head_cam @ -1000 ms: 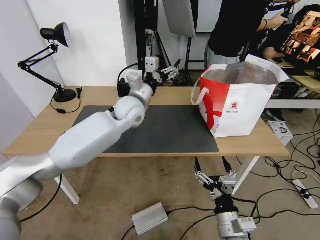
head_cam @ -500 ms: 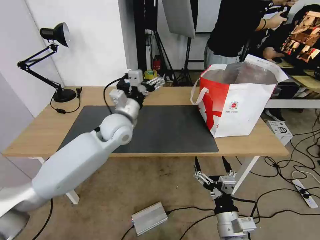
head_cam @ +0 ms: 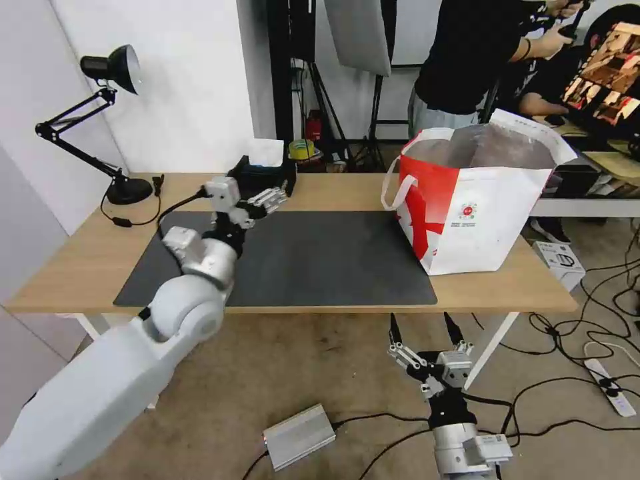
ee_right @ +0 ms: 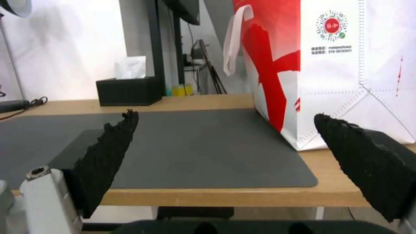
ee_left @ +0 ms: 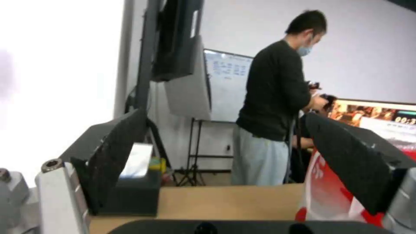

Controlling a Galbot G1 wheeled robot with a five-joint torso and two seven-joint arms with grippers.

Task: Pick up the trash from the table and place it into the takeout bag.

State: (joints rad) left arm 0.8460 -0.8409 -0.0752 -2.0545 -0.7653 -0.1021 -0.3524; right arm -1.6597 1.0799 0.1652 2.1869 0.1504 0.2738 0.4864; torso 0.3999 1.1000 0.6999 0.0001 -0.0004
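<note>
The takeout bag (head_cam: 480, 213) stands open on the right end of the table (head_cam: 347, 190), its foil lining showing. The trash is out of view; the dark mat (head_cam: 333, 260) lies bare. My left gripper (head_cam: 270, 198) hovers open and empty over the mat's back left part, just in front of the black tissue box (head_cam: 263, 177). In the left wrist view the left gripper (ee_left: 225, 117) has its fingers wide apart, with the bag (ee_left: 320, 195) off to one side. My right gripper (head_cam: 424, 330) hangs open in front of the table's front edge, a little above the table top, facing the mat and the bag (ee_right: 346, 65).
A black desk lamp (head_cam: 110, 67) stands at the table's back left corner with its cord on the wood. A silver box (head_cam: 299, 437) and cables lie on the floor by my right arm. A person stands behind the bag.
My left arm has drawn back to the left and down, from the table's back middle to just in front of the tissue box. The right arm and the bag have not moved.
</note>
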